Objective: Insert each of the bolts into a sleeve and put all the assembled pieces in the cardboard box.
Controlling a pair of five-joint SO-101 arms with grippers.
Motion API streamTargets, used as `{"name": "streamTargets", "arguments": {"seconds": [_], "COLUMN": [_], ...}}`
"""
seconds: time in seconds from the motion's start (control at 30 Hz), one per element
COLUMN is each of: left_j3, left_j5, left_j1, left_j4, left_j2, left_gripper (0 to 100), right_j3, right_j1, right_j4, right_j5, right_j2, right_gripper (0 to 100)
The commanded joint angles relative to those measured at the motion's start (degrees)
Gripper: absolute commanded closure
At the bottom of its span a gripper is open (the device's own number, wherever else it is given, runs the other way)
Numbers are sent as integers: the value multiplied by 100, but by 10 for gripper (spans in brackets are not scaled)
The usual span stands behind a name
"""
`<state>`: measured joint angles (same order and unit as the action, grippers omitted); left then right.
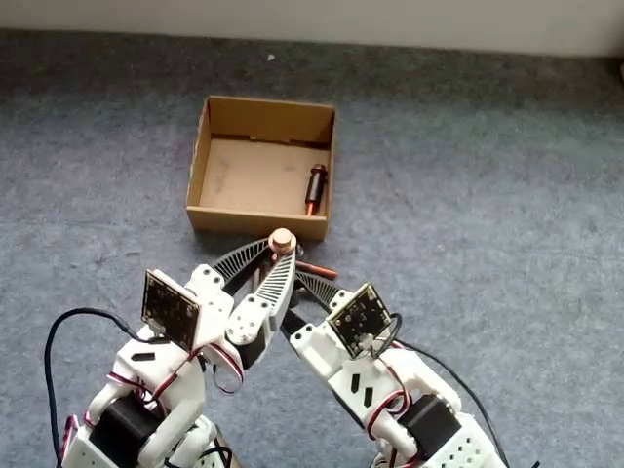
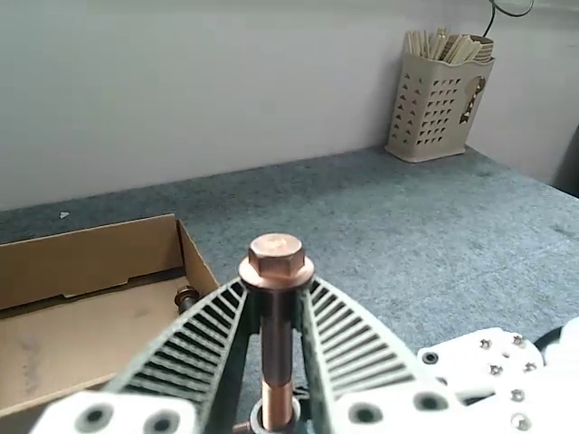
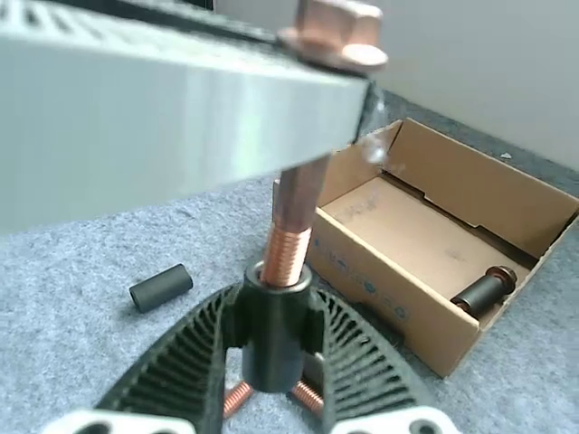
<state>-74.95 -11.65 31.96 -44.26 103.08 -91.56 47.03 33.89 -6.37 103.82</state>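
Copper bolt (image 2: 274, 258) in left pincer (image 2: 274, 289) stands in sleeve (image 3: 271, 339) in right pincer (image 3: 273, 303).

Soft, even light throughout — shadows are faint (deepest inside the cardboard box (image 1: 244, 175)).

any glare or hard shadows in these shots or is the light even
High view: even light, only soft shadow along the cardboard box inner walls. Left wrist view: mild sheen on the bolt head, nothing washed out. Right wrist view: the sleeve looks dark, small pale speck beside the bolt.
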Motion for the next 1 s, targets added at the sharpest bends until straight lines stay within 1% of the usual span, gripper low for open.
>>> {"name": "streamTargets", "arguments": {"seconds": [0.0, 0.17, 0.2, 0.27, 0.37, 0.5, 0.63, 0.7, 0.83, 0.9, 0.97], "left_j3": [57, 13, -40, -127, -215, -215, -171, 13, 769, 989, 954], "left_j5": [88, 97, 105, 105, 70, 70, 88, 97, 105, 123, 360], "left_j1": [119, 92, 92, 4, -382, -1024, -1341, -1402, -1543, -1490, -1288], "left_j4": [70, 62, 62, 62, 62, 62, 18, -176, -1073, -1407, -1512], "left_j2": [66, 57, 66, 66, 57, 40, 40, 48, 48, 31, 31], "left_gripper": [994, 988, 976, 911, 809, 796, 796, 796, 796, 796, 796], "right_j3": [75, 84, 84, 75, 66, 48, 40, 40, 40, 40, 57], "right_j1": [-84, -435, -462, -470, -462, -453, -444, -470, -453, -444, -435], "right_j4": [-163, -154, -154, -154, -145, -145, -145, -145, -145, -145, -145], "right_j5": [-18, 9, 9, 18, 18, 18, -9, -9, -9, 0, 9], "right_j2": [75, 75, 75, 75, 75, 75, 75, 75, 75, 75, 75], "right_gripper": [992, 992, 992, 992, 992, 992, 992, 992, 992, 992, 992]}}
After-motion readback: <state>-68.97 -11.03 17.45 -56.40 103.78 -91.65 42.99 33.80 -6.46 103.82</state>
